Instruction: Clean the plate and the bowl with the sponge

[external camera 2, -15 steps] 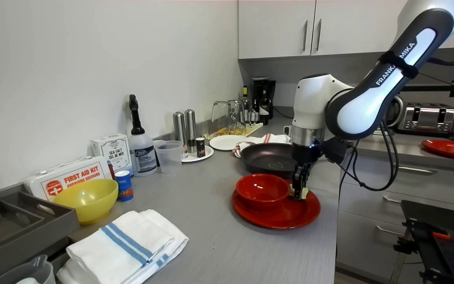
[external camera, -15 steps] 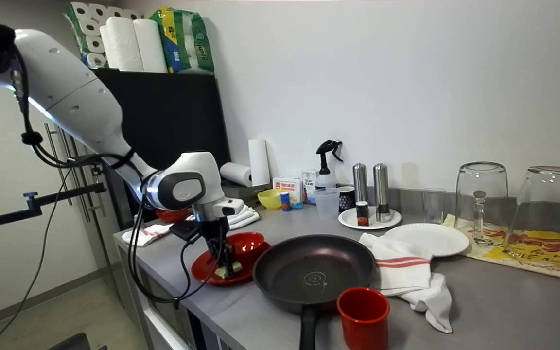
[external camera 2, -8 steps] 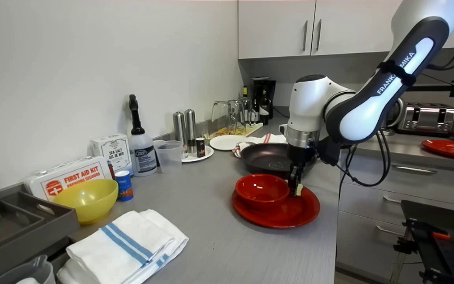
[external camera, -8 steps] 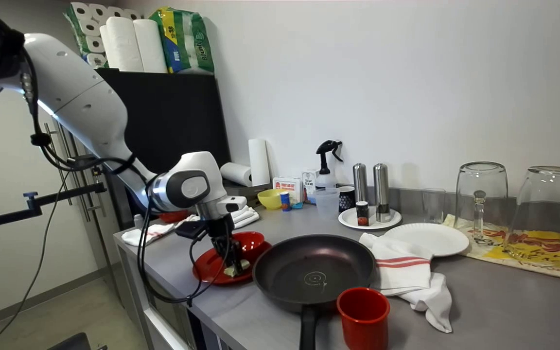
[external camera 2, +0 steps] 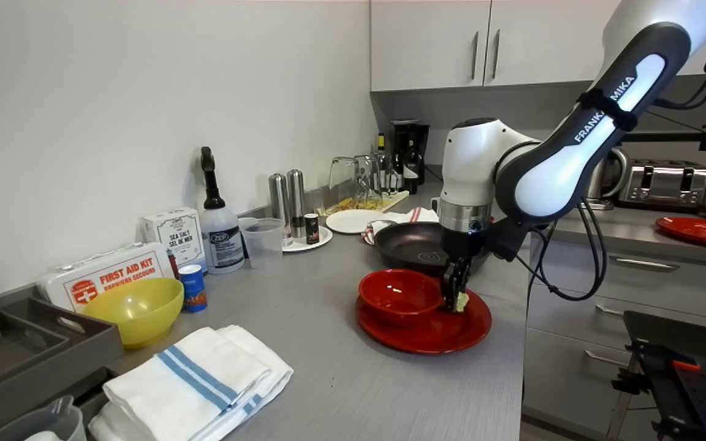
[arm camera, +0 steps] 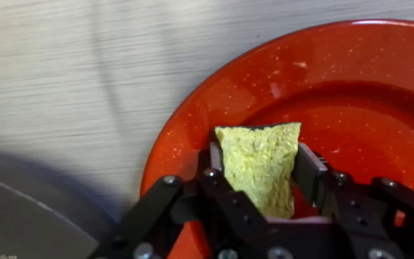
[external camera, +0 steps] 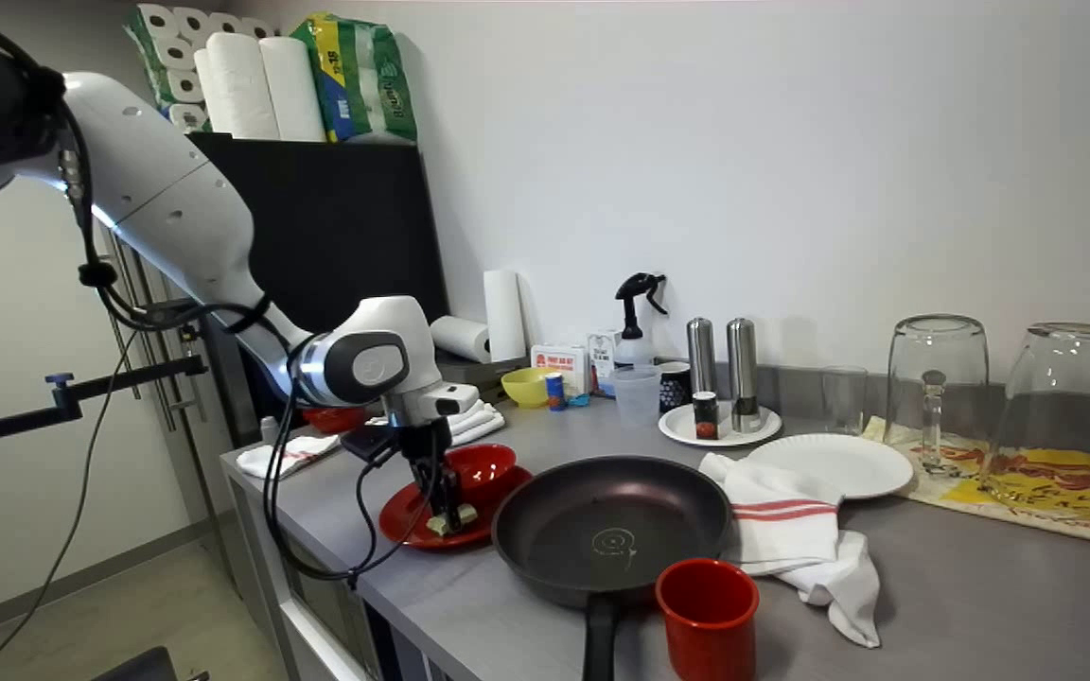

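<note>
The sponge (arm camera: 261, 169) is gripped in the claw (arm camera: 262, 158), over the red plate (arm camera: 365, 54); contact with the plate I cannot confirm. A red bowl (external camera 2: 397, 297) stands on that plate, just beside the claw. A frying pan (external camera: 602, 515) sits near, with a red cup (external camera: 711, 619) next to its handle (external camera: 599, 643). Farther along the worktop (external camera: 971, 605), a white plate (external camera: 674, 427) carries a small dark shaker (external camera: 705, 418) and two steel mills (external camera: 743, 364).

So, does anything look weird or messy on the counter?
A bit: the red-striped cloth by the frying pan lies crumpled, unlike the folded blue-striped towels. The red bowl also sits off-centre on the red plate. I see nothing spilled or broken.
</note>
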Available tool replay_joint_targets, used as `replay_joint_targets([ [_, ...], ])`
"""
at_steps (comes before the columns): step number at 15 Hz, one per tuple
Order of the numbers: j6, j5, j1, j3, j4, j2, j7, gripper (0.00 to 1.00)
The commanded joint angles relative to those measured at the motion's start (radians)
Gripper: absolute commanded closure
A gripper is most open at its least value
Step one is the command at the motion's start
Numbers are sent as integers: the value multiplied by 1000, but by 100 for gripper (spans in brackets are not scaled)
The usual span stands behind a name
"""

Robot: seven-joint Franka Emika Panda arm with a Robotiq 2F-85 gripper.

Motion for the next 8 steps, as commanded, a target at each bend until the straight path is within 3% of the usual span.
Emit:
replay_joint_targets([
  [1, -85, 119, 4, 38, 58, 38, -5, 75],
  [8, -208, 270, -10, 78, 133, 73, -35, 75],
])
